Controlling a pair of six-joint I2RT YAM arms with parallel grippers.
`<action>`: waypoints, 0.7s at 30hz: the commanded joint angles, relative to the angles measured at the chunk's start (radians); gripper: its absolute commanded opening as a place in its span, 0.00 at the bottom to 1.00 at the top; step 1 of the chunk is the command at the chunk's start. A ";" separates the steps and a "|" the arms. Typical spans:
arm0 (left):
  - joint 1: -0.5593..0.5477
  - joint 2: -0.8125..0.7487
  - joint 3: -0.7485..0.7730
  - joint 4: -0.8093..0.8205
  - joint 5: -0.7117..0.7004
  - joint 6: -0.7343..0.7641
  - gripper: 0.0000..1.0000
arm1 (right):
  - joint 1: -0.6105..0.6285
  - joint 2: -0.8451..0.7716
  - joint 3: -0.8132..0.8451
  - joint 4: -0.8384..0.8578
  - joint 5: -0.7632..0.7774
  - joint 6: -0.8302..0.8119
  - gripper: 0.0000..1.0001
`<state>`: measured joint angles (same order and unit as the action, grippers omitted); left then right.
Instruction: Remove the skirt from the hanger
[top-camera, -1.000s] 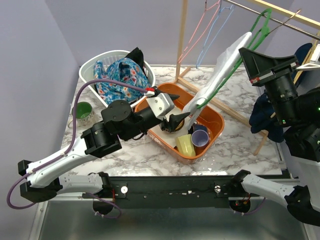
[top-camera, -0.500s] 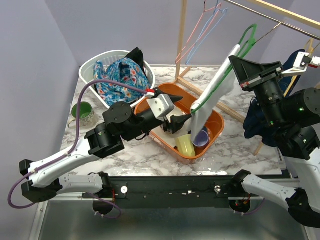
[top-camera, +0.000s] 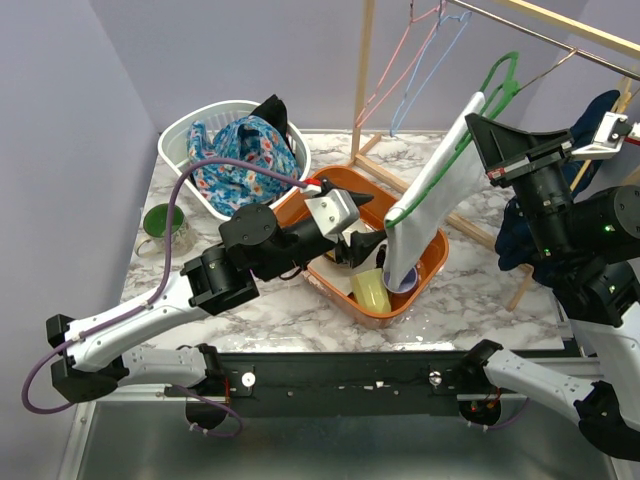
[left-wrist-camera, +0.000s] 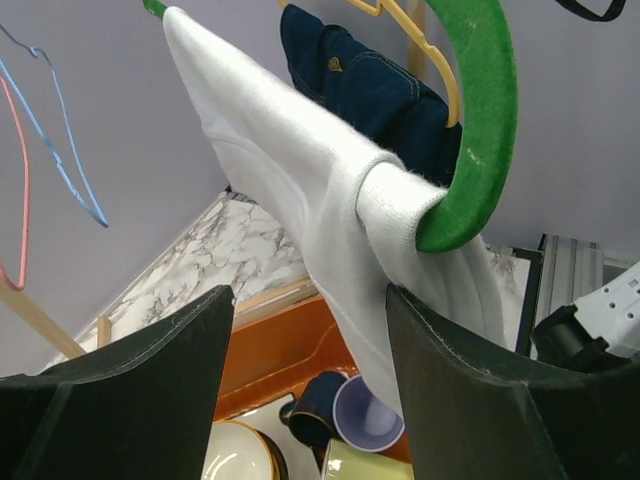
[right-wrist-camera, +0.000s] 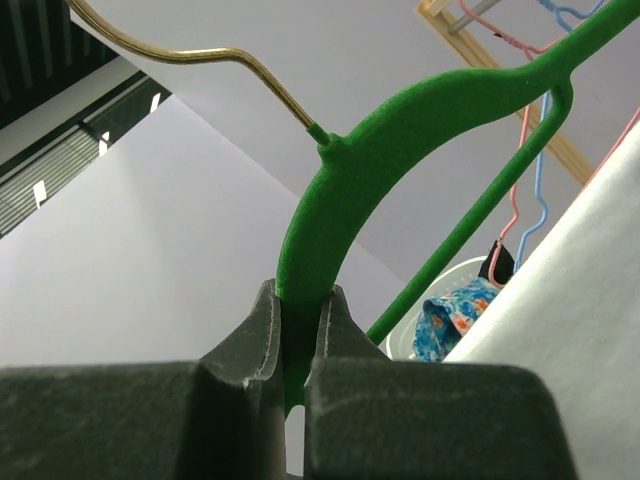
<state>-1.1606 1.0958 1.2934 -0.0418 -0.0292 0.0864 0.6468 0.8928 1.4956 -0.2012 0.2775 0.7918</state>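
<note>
A white skirt (top-camera: 432, 200) hangs on a green hanger (top-camera: 497, 78) with a brass hook, slanting down over the orange tub. My right gripper (top-camera: 482, 128) is shut on the hanger's upper curve; in the right wrist view its jaws (right-wrist-camera: 298, 300) clamp the green hanger (right-wrist-camera: 400, 120) with the skirt (right-wrist-camera: 570, 290) at lower right. My left gripper (top-camera: 365, 245) is open at the skirt's lower end. In the left wrist view its jaws (left-wrist-camera: 310, 300) stand wide apart, with the skirt (left-wrist-camera: 300, 170) hanging between them from the hanger (left-wrist-camera: 485, 130); I cannot tell if it touches the right finger.
An orange tub (top-camera: 432, 240) holds cups and plates under the skirt. A white laundry basket (top-camera: 215, 120) with floral cloth stands at back left. Pink and blue wire hangers (top-camera: 415, 55) hang on the wooden rack. A dark blue garment (top-camera: 525, 235) hangs at right. A green cup (top-camera: 163, 221) stands at left.
The right gripper has swung the hanger and skirt left and down, so the skirt hangs steeper over the tub. The left gripper has shifted right around the skirt's lower end.
</note>
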 joint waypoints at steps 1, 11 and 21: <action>-0.002 -0.004 -0.006 -0.006 0.015 0.026 0.74 | 0.001 -0.012 0.006 0.088 0.037 0.014 0.01; -0.004 -0.082 -0.020 -0.079 0.063 0.036 0.80 | 0.001 -0.011 0.043 0.083 0.038 -0.003 0.01; -0.002 -0.059 -0.003 -0.109 0.118 0.013 0.80 | 0.001 -0.005 0.045 0.077 0.046 0.000 0.01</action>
<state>-1.1606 1.0344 1.2770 -0.1280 0.0315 0.1200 0.6468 0.8944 1.5024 -0.1936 0.2989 0.7879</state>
